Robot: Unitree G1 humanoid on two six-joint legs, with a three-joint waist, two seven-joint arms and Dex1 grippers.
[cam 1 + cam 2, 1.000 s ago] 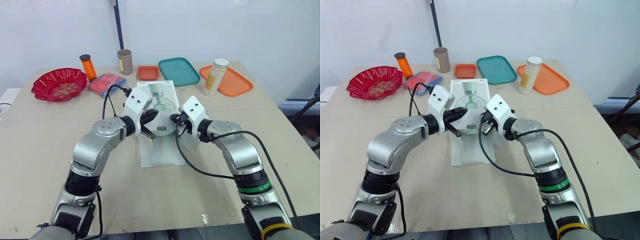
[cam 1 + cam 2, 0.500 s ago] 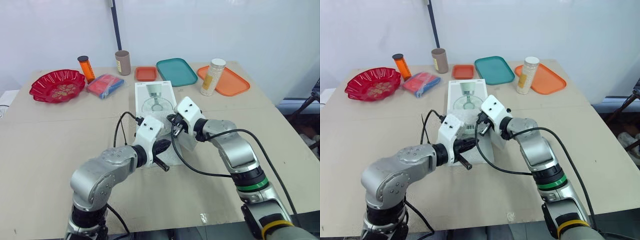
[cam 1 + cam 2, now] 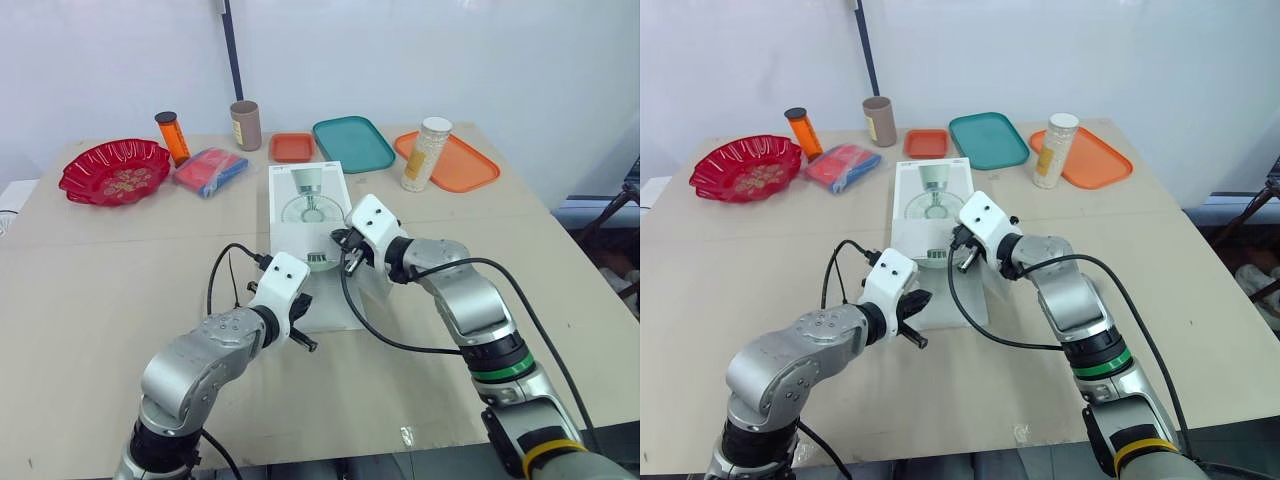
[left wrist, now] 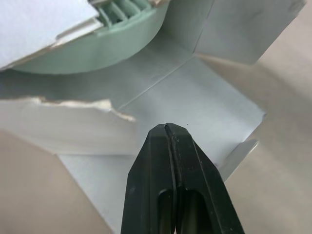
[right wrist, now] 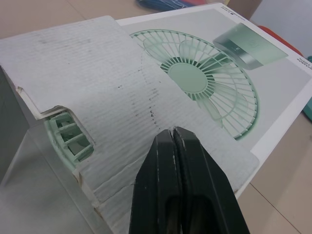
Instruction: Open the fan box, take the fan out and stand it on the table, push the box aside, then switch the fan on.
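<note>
Flat at the tabletop (image 3: 100,270) centre, box (image 3: 310,205), near-end flaps folded open. Inside it, fan (image 4: 97,44), green rim showing at the open end. Clenched and empty over the near flap, left gripper (image 4: 168,127). Likewise clenched and empty above the box's right side, right gripper (image 5: 173,131).

Head pair overhead; wrists near box (image 3: 308,200)
</note>
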